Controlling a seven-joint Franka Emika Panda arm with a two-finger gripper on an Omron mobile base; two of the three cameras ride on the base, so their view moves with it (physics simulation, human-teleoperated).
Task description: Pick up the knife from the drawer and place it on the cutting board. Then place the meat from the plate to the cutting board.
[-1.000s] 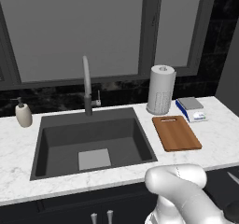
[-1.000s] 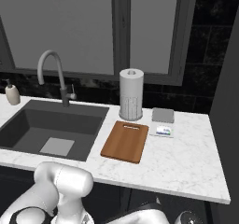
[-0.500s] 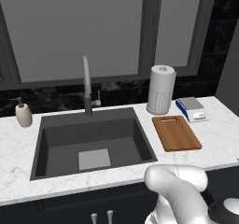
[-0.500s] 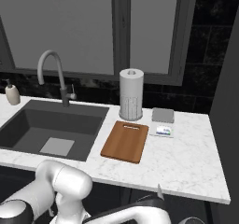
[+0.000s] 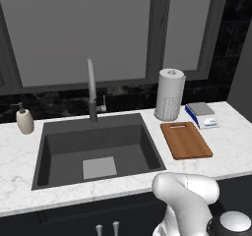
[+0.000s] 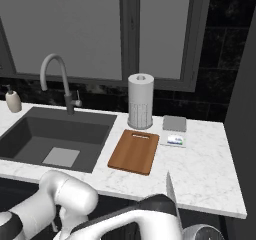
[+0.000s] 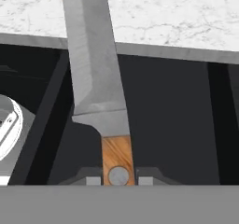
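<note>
My gripper is shut on the knife's wooden handle, with one small fingertip on each side of it. The grey blade runs away from the hand, over the dark open drawer, toward the marble counter edge. In the right base view the blade stands up in front of the counter, above my forearm. The reddish-brown cutting board lies bare on the counter to the right of the sink. The meat and the plate are out of view.
A dark sink with a tall faucet takes up the counter's left. A paper towel roll and a blue-and-grey flat box stand behind the board. A soap bottle sits at the far left.
The knife has come up with my hand: its blade now pokes above the counter's front edge in the right base view. My arm's elbow has shifted slightly.
</note>
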